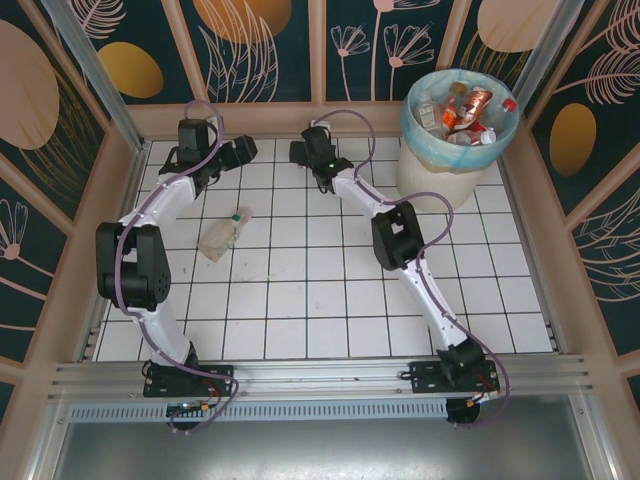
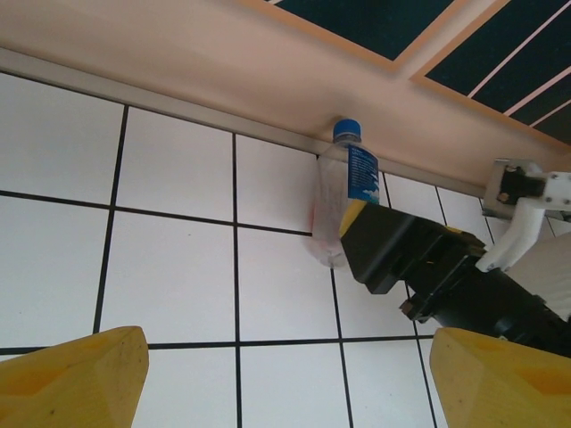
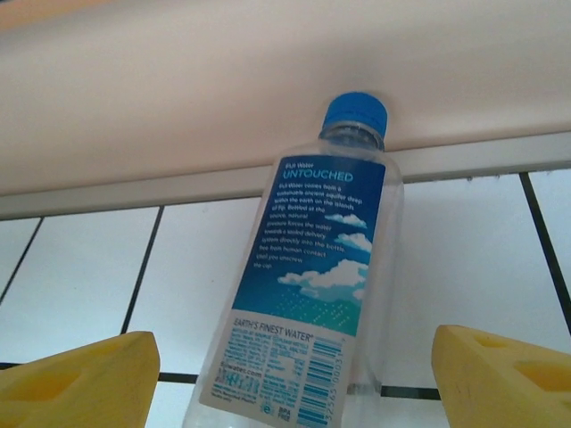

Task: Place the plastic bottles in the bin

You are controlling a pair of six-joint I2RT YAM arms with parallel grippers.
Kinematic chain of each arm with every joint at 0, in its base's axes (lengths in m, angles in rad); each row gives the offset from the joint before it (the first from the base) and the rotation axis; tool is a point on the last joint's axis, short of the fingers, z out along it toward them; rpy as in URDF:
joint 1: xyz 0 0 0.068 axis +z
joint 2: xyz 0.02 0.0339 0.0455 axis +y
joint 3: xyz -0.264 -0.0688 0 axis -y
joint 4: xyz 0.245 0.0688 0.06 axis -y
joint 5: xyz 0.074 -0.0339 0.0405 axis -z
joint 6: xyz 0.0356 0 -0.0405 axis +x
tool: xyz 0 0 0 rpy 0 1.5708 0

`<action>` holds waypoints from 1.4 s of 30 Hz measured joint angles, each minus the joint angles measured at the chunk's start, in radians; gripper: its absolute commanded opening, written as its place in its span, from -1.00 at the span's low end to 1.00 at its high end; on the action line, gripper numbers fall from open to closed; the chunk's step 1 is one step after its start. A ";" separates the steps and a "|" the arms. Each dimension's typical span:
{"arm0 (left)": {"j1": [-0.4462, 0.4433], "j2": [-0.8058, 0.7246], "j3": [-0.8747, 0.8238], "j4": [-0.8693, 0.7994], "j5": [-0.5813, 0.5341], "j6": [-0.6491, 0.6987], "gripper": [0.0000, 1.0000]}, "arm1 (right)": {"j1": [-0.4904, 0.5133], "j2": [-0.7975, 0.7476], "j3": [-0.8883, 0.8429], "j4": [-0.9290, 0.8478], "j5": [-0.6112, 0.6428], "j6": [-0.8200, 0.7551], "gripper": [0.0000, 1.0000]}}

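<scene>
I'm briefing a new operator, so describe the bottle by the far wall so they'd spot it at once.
Follow the white tiled table to its far wall. At the wall's foot lies a clear bottle, cap toward the wall. Its blue cap and blue cloud-printed label set it apart from the crumpled green-capped bottle out on the open tiles.

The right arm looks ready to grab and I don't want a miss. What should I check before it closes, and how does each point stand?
1. Blue-capped bottle lies inside the right pincer: ok.
2. Right pincer open, gaps on both sides of the bottle: ok.
3. Room beyond the bottle: not ok, its cap touches the back wall.
4. Left pincer open, empty, apart from the bottle: ok.
5. Room left in the bin: cannot tell.
</scene>
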 measured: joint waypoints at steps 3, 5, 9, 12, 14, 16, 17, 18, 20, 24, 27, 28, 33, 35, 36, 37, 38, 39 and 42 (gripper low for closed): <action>0.000 0.000 -0.012 0.000 0.002 0.000 0.65 | -0.001 0.012 0.005 -0.021 -0.004 0.001 0.52; 0.000 0.000 -0.023 0.000 0.002 0.000 0.65 | -0.004 0.024 0.015 -0.037 -0.015 0.008 0.46; 0.000 0.000 -0.036 -0.001 0.003 -0.003 0.65 | -0.010 0.043 0.032 -0.073 -0.035 0.021 0.26; 0.000 0.000 -0.036 -0.001 0.003 -0.003 0.65 | -0.012 0.045 0.034 -0.080 -0.038 0.029 0.10; 0.000 0.000 -0.036 -0.001 0.003 -0.003 0.65 | -0.012 0.045 0.037 -0.080 -0.037 0.029 0.00; 0.000 0.000 -0.036 -0.001 0.003 -0.003 0.65 | -0.012 0.044 0.034 -0.079 -0.031 0.017 -0.07; 0.000 0.000 -0.036 -0.001 0.003 -0.003 0.65 | -0.012 0.039 0.023 -0.075 -0.026 0.010 -0.09; 0.000 0.000 -0.036 -0.001 0.003 -0.003 0.65 | -0.012 0.027 0.000 -0.064 -0.021 -0.003 -0.12; 0.000 0.000 -0.036 -0.003 0.003 -0.003 0.65 | -0.011 -0.016 -0.064 -0.057 -0.011 -0.031 -0.18; 0.000 0.000 -0.031 -0.024 0.002 -0.002 0.64 | -0.010 -0.148 -0.203 -0.056 -0.006 -0.089 -0.31; 0.000 -0.011 -0.016 -0.045 -0.002 0.005 0.63 | -0.004 -0.290 -0.287 -0.056 -0.021 -0.111 -0.35; 0.000 -0.025 -0.013 -0.051 -0.002 0.009 0.62 | 0.000 -0.350 -0.316 -0.057 -0.028 -0.114 -0.37; -0.014 -0.136 -0.005 -0.067 -0.008 0.033 0.60 | 0.036 -0.645 -0.377 -0.106 -0.049 -0.118 -0.40; -0.054 -0.185 0.014 -0.075 -0.018 0.063 0.60 | 0.048 -0.757 -0.377 -0.159 -0.040 -0.124 -0.40; -0.082 -0.202 0.027 -0.076 -0.022 0.077 0.60 | 0.050 -0.806 -0.374 -0.193 -0.025 -0.126 -0.40; -0.119 -0.217 0.042 -0.077 -0.024 0.094 0.60 | 0.048 -0.853 -0.370 -0.233 -0.008 -0.126 -0.40; -0.158 -0.229 0.054 -0.077 -0.025 0.109 0.60 | 0.041 -0.892 -0.365 -0.272 0.009 -0.126 -0.41; -0.211 -0.241 0.067 -0.075 -0.024 0.127 0.60 | 0.029 -0.929 -0.360 -0.315 0.025 -0.126 -0.41; -0.344 -0.266 0.082 -0.074 -0.014 0.175 0.60 | -0.048 -1.010 -0.358 -0.441 0.055 -0.120 -0.42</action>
